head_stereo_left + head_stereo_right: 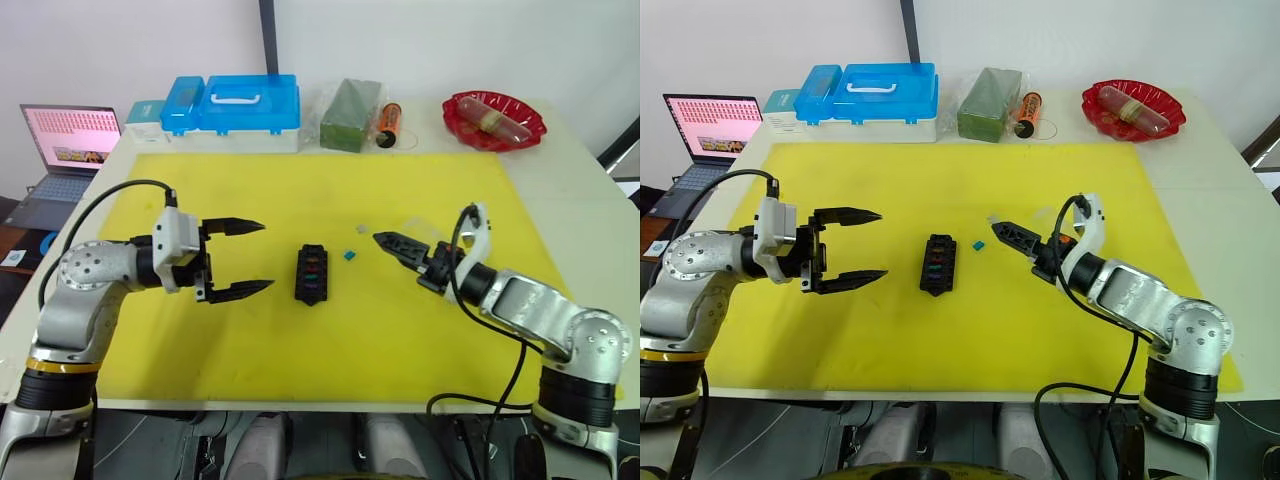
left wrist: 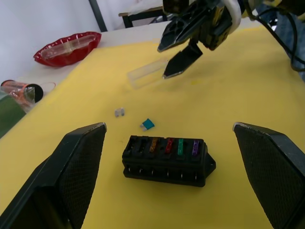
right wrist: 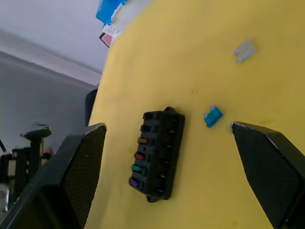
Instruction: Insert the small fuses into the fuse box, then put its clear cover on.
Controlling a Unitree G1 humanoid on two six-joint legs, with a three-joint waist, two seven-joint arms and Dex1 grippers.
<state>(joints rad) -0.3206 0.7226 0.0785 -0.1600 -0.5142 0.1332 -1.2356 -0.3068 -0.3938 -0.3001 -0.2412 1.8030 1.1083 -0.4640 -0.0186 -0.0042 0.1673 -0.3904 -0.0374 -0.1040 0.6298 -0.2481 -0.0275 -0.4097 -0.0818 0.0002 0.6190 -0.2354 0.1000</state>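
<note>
Fuse box mid-mat between two spread, empty grippers, two fuses still loose.

Head views: the fuse box [image 1: 312,273] lies on the yellow mat [image 1: 300,345], four coloured fuses seated in its slots; the left gripper [image 1: 238,258] hovers beside it with fingers parted, holding nothing, and the right gripper [image 1: 392,243] points in from the other side. A loose teal fuse [image 1: 349,256] sits just beside the box. Left wrist view: orange, red, green and purple fuses fill four slots, two slots look bare; a pale grey fuse [image 2: 119,112] lies near the teal one, and the clear cover [image 2: 147,74] rests flat under the right gripper, perhaps just apart from its tips. Right wrist view: its fingers [image 3: 74,176] stand wide, empty, box and teal fuse between them.
</note>
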